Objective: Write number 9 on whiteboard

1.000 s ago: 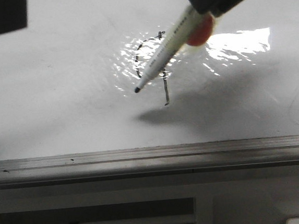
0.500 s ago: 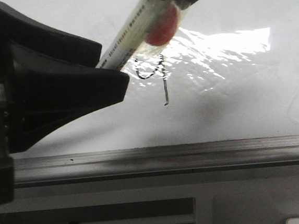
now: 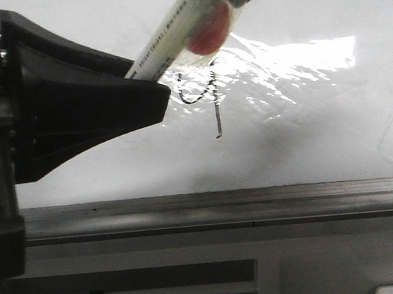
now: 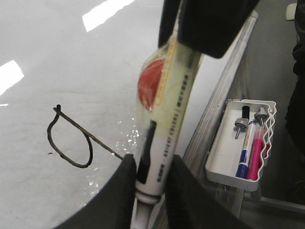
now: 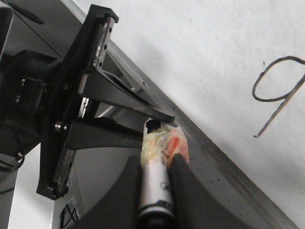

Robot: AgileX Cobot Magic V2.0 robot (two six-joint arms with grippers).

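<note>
The number 9 is already on the whiteboard, so I've got the marker lifted off. My right gripper clamps its back end, my left gripper pinches the tip end, looks like a handover. A pen tray hangs off the rail.

Bright light glares in wrinkled patches across the glossy writing surface. A white wavy-walled tray hangs just beside the grey edge rail, holding 2 markers. Under the rail sits a pale grey frame with dark slots.
</note>
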